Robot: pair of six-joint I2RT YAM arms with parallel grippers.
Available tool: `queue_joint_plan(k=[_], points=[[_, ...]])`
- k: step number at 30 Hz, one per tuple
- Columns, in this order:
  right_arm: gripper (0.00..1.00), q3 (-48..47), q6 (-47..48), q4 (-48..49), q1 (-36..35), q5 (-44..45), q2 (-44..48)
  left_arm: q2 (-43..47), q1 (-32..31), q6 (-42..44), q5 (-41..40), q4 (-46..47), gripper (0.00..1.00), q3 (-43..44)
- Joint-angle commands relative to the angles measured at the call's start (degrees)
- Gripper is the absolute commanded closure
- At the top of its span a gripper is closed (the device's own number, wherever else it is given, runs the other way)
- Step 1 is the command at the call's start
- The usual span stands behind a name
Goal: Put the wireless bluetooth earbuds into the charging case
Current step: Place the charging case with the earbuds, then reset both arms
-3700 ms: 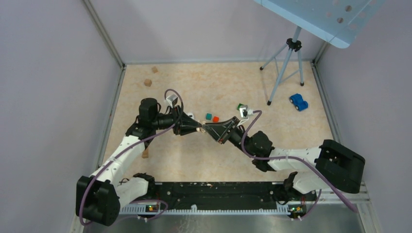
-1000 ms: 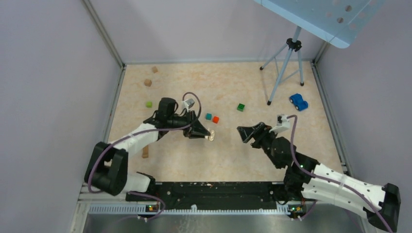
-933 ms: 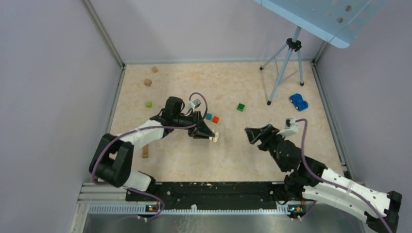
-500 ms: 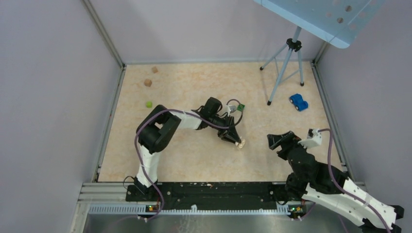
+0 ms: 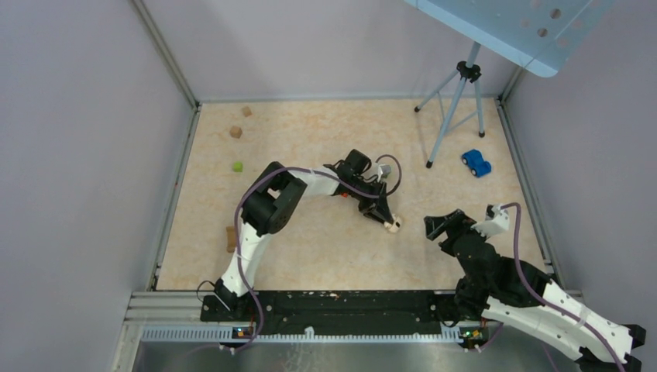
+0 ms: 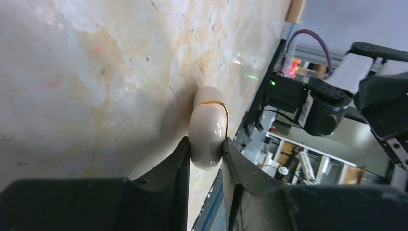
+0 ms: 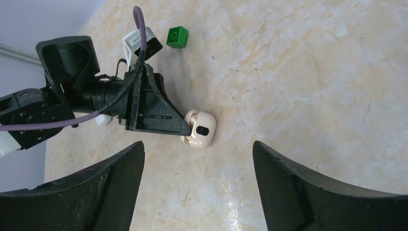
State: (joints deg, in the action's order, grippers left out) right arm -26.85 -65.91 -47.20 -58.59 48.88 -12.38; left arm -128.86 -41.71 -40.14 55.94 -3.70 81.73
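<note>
Left tool (image 5: 386, 220): clamped on the case (image 6: 208, 126), pinching its rounded edge.
Case: 4 o'clock of the counter's (image 5: 310, 256) middle, seemingly resting on it.
Right tool (image 5: 444, 222): 3 o'clock of the case, spread wide, nothing in it.
Earbuds: none surely seen.
Handling, my view: settle the case flat with its mouth up; my grip must not block the lid.

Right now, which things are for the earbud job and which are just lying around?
For the job: charging case, pinched in the left gripper; small white piece, perhaps an earbud.
Lying about: green cube, blue toy car, wooden blocks, green ball.
</note>
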Motion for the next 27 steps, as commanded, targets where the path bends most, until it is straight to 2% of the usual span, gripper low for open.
queue_joint_plan(k=[1, 6, 9, 14, 16, 18, 22, 24, 27], points=[[0.19, -1.6, -0.5, 0.0, 0.4, -0.2, -0.1, -0.5, -0.2, 8.5, -6.2, -10.8, 0.71, 6.9], [0.18, -2.6, 0.0, -0.5, 0.4, -0.4, -2.2, 5.0, -0.2, 12.8, -11.1, -16.4, 0.29, 7.8], [0.15, -4.1, -0.9, -2.3, 0.4, -0.2, -6.5, 11.1, -0.1, 16.4, -15.1, -20.9, 0.15, 8.4], [0.13, -7.4, -4.0, -5.5, 0.3, 1.1, -18.6, 24.3, 0.2, 22.1, -24.5, -29.0, 0.12, 7.2], [0.13, -8.9, -4.8, -7.0, 0.3, 1.8, -23.9, 30.7, 0.6, 22.5, -30.5, -30.2, 0.12, 3.1], [0.12, -9.9, -4.3, -7.2, 0.4, 2.0, -28.5, 37.2, 1.0, 21.3, -39.4, -30.9, 0.07, -1.9], [0.12, -9.6, 2.0, -0.8, 2.2, 0.2, -34.0, 49.0, 1.4, 18.1, -54.0, -33.7, 0.02, -11.5], [0.11, -6.9, 6.5, 4.2, 5.8, -1.6, -33.9, 55.4, 1.8, 17.0, -59.4, -33.1, 0.01, -17.1], [0.11, -2.3, 16.7, 14.3, 15.4, -11.4, -30.7, 62.7, 3.0, 15.8, -63.5, -30.9, 0.01, -24.3]])
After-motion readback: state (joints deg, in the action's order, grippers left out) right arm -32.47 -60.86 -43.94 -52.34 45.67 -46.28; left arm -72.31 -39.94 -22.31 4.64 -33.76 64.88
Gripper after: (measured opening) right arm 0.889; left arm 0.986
